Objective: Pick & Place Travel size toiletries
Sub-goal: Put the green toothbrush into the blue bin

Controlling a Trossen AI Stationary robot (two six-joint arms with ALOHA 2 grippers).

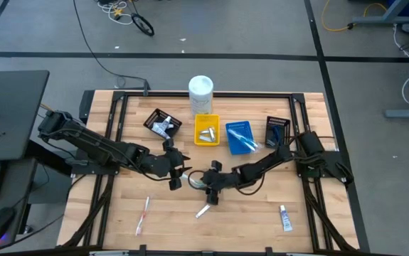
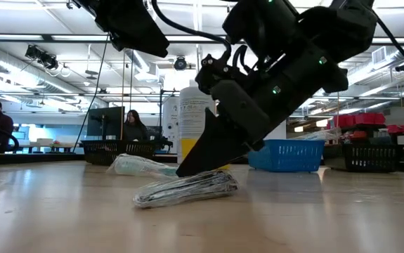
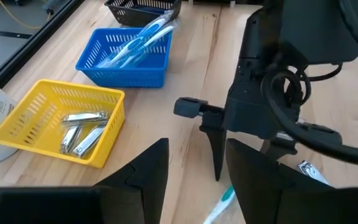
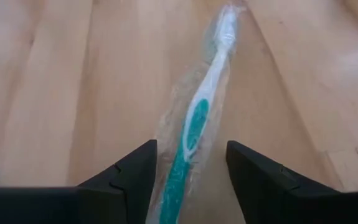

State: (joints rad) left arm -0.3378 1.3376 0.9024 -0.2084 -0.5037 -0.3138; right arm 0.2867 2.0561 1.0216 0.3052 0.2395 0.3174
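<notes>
The right end effector (image 1: pixel 205 186) is down low over the middle of the wooden surface (image 1: pixel 254 206), its two fingers spread apart and holding nothing. Between those fingers, lying flat on the wood in a clear wrapper, is a teal and white toothbrush (image 4: pixel 194 127); its handle runs under the end effector and its white head points away from it. The fingers (image 4: pixel 135 171) stand on either side of the wrapper and do not press it. In the low view the dark finger tip comes down right at a crinkled clear packet (image 2: pixel 186 188) on the wood.

The left end effector (image 1: pixel 178 176) hangs just beside the right one, facing it, fingers also released and empty.

Ahead of the left end effector, on the far side of the right arm, stand a yellow tray (image 3: pixel 60 124) with silvery nail clippers (image 3: pixel 84 129) in it and a blue tray (image 3: pixel 126 56) with wrapped blue toothbrushes (image 3: pixel 142 36). Beside the yellow tray is a tall white container (image 1: pixel 200 92), and further off a black tray (image 1: pixel 163 124) with small items inside. Another black tray (image 1: pixel 277 131) sits near the right arm's base.

More toiletries lie loose on the surface, nearer the front edge than both end effectors: a pink toothbrush (image 1: pixel 143 215), a small silvery item (image 1: pixel 203 211) just beside the right end effector, and a white tube (image 1: pixel 286 218) well apart from it.

People sit in the room behind (image 2: pixel 133 128).
</notes>
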